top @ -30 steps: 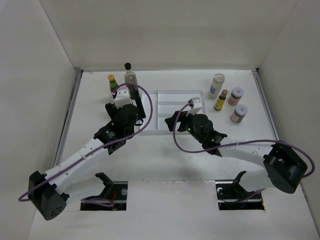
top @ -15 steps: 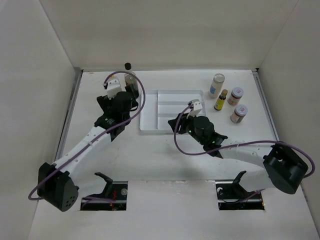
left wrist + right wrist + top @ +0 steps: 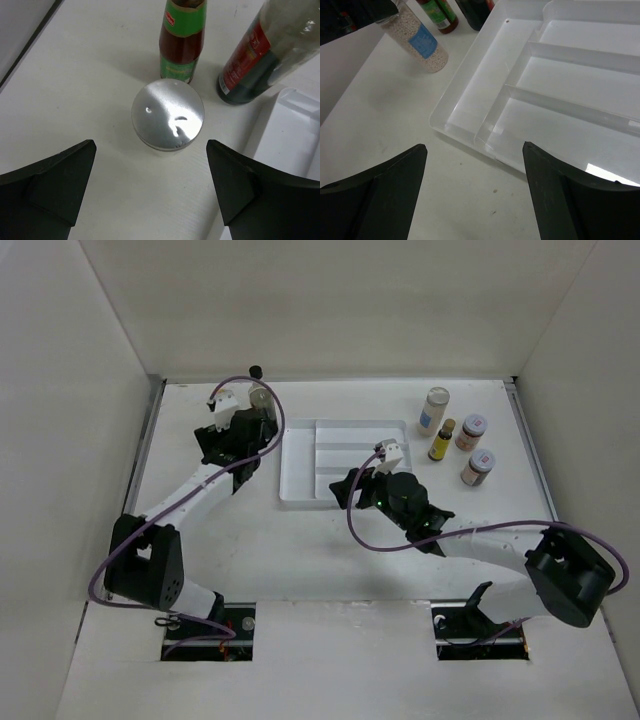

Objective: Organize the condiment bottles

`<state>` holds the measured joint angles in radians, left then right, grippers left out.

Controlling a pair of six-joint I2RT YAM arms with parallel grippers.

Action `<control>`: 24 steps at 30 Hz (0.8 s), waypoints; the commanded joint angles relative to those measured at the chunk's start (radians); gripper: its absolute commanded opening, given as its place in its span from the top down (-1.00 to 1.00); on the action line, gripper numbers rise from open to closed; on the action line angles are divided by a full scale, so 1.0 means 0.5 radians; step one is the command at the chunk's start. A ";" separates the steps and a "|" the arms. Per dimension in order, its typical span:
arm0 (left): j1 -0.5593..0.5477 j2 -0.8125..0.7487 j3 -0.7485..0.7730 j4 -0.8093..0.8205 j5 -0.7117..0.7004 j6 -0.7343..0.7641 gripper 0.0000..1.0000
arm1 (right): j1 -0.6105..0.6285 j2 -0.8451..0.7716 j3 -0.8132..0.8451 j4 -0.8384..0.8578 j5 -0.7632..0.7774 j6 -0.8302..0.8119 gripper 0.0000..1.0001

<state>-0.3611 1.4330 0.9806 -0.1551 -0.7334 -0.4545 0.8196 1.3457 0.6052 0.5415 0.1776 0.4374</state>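
Left jaws are hovering spread above the silver-lidded jar (image 3: pixel 168 115), which is standing on the counter (image 3: pixel 280 560) near the red sauce bottle (image 3: pixel 182 45) and dark bottle (image 3: pixel 260 55). Right jaws are gaping, empty, over the white tray (image 3: pixel 470 95). Four more bottles (image 3: pixel 442 440) are standing right of it.

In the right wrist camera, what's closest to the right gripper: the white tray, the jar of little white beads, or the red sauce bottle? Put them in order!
1. white tray, just ahead of the right gripper.
2. jar of beads, farther back on the left.
3. red sauce bottle, behind that jar, top edge.
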 commanded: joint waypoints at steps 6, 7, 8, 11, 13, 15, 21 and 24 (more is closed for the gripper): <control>0.129 0.254 0.229 0.190 0.175 -0.051 -0.84 | 0.019 0.042 0.035 0.132 -0.030 -0.028 -0.69; 0.129 0.281 0.248 0.200 0.178 -0.051 -0.80 | 0.019 0.048 0.038 0.132 -0.030 -0.028 -0.69; 0.129 0.300 0.260 0.203 0.181 -0.051 -0.76 | 0.019 0.051 0.041 0.132 -0.030 -0.028 -0.69; 0.122 0.328 0.266 0.233 0.166 -0.045 -0.51 | 0.019 0.033 0.038 0.132 -0.030 -0.031 -0.69; 0.122 0.313 0.233 0.258 0.154 -0.048 -0.20 | 0.019 0.036 0.035 0.132 -0.030 -0.031 -0.70; 0.104 0.264 0.175 0.288 0.126 -0.048 0.00 | 0.019 0.039 0.035 0.132 -0.030 -0.031 -0.69; -0.025 -0.098 -0.053 0.368 -0.033 -0.021 0.18 | 0.019 0.027 0.029 0.132 -0.030 -0.031 -0.70; -0.104 -0.295 -0.090 0.393 -0.070 0.004 0.17 | 0.019 0.012 0.026 0.132 -0.030 -0.025 -0.70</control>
<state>-0.3828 1.4239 0.9218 -0.0700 -0.7048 -0.4671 0.8196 1.3666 0.6052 0.5476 0.1749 0.4335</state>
